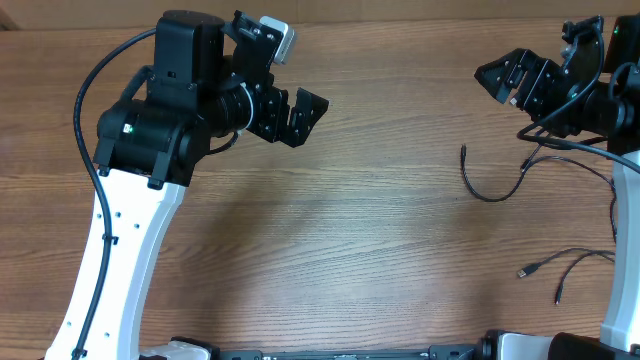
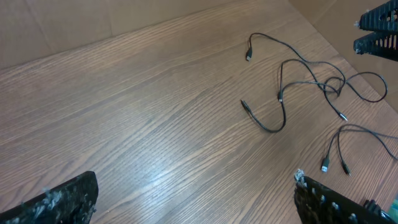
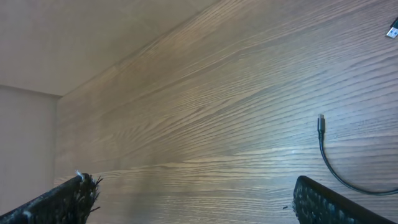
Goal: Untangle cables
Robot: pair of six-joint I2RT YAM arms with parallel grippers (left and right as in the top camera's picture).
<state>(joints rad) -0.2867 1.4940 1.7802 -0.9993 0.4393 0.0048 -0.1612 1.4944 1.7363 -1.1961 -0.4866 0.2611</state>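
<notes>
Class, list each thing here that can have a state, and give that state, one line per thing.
cables: lying loose on the table, some crossing in a tangle, gripped by nothing.
left claw: open, empty, away from the cables.
right claw: open, empty, well above the cables, not touching them.

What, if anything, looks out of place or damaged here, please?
The cables lie strewn at the right of the table, crossing in a small tangle. On the left gripper, the pads look frayed, with pale fuzz.
</notes>
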